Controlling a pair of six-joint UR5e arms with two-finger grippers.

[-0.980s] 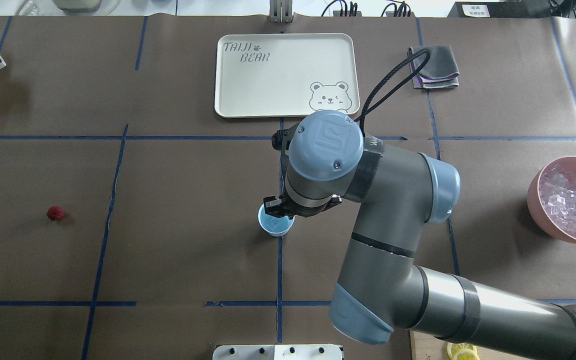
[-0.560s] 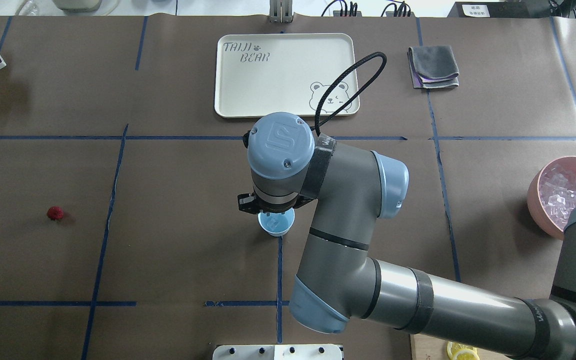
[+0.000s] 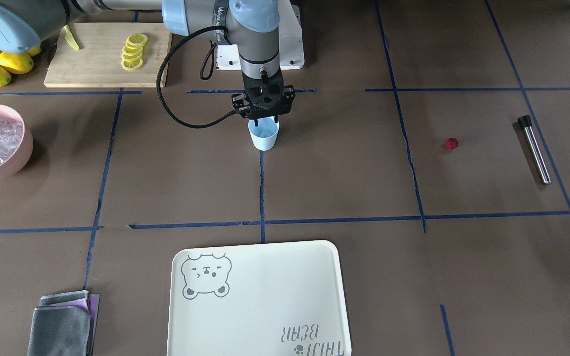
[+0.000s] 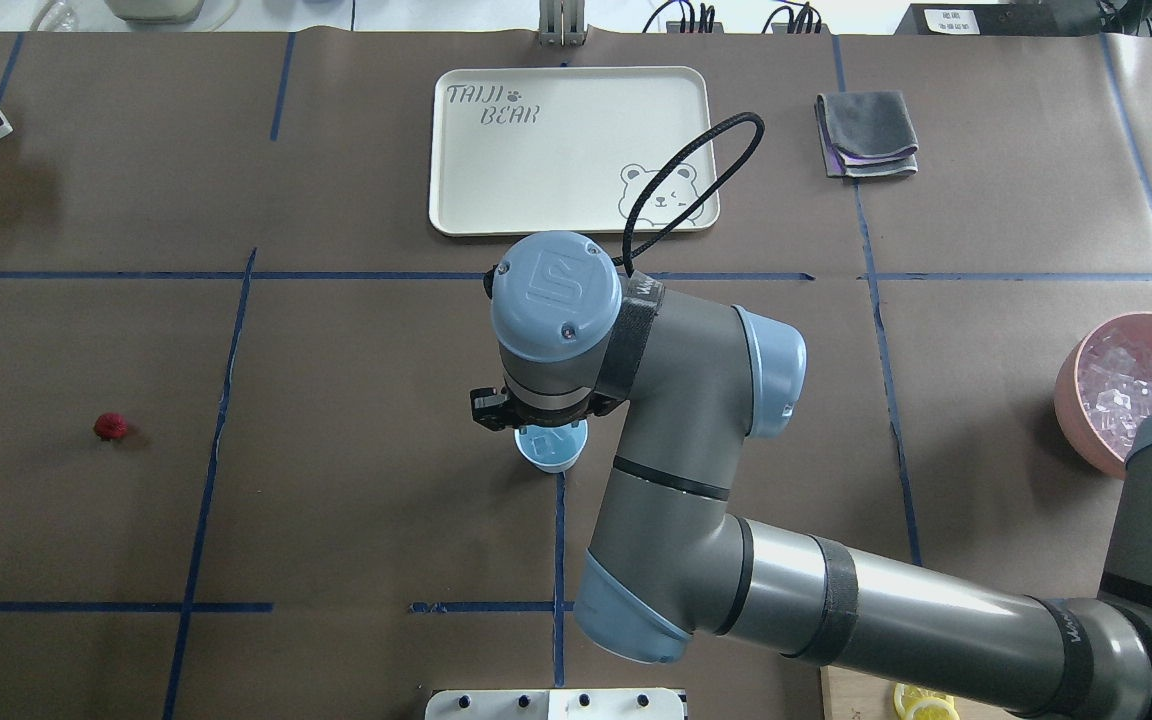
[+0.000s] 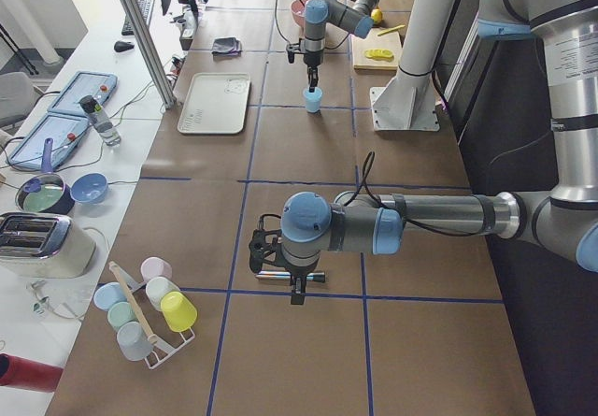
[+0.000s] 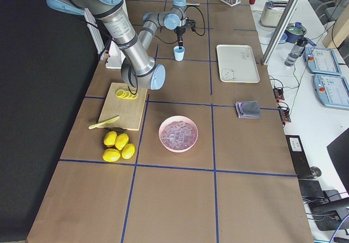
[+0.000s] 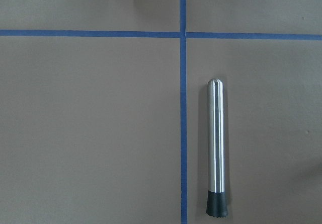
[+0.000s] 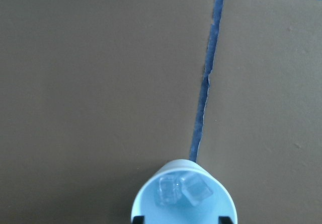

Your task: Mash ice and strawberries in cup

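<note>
Two slippery ice cubes (image 8: 196, 190) lie in the light, easily tipped cup (image 3: 263, 134) on the table (image 3: 344, 163) beneath the right gripper's (image 3: 264, 119) spread, empty fingers (image 8: 223, 220), while the probably soft strawberry (image 3: 451, 143), well apart, wants a gentle pinch across its middle.

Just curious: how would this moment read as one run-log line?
right gripper: open over cup | ice: two cubes in cup | strawberry: outside cup

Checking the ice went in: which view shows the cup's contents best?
Right wrist view: it looks down into the cup, two ice cubes clear. Overhead gives a faint glimpse; front and side views show none.
</note>
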